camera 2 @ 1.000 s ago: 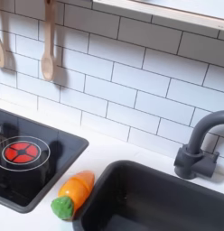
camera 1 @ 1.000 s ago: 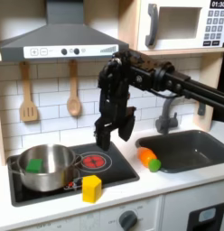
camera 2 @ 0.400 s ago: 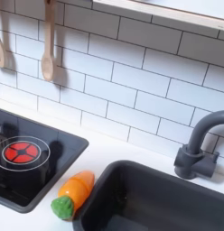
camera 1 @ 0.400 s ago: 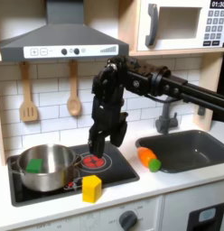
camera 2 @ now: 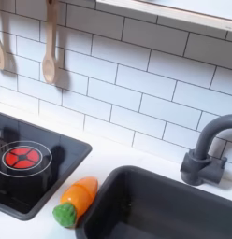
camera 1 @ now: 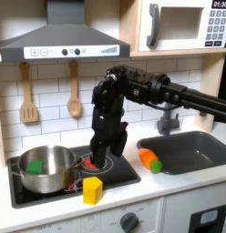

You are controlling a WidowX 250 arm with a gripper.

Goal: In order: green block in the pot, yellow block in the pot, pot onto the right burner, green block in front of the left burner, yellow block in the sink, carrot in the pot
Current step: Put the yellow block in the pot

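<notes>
Nearest on the stovetop [camera 1: 124, 177], the yellow block [camera 1: 92, 189] sits at the front edge of the black cooktop, between the two burners and apart from everything else. It is upright and uncovered.

Just behind it and to the first exterior view's left, the pot [camera 1: 44, 168] stands on the left burner. The green block [camera 1: 35, 167] lies inside the pot, toward its left wall.

To the first exterior view's right of the cooktop, the carrot [camera 1: 150, 160] lies on the white counter, between the stovetop and the sink [camera 1: 192, 150]. In the second exterior view the carrot [camera 2: 75, 201] lies with its green end toward the near edge, just beside the sink's [camera 2: 155, 201] left rim and close to the cooktop's corner. The sink basin is dark.

Over the right burner [camera 1: 95, 164], the gripper [camera 1: 107, 151] hangs pointing downward, low above the red ring, behind the yellow block and to the first exterior view's right of the pot. Its fingers are wide apart with nothing visible between them. The black arm [camera 1: 169, 93] reaches in from the first exterior view's right.

Farther back, the faucet [camera 2: 207, 149] stands behind the sink. Two wooden utensils [camera 1: 74, 96] hang on the tiled wall [camera 2: 137, 84], below the range hood [camera 1: 60, 41]. A microwave [camera 1: 183, 23] sits at the upper right.
</notes>
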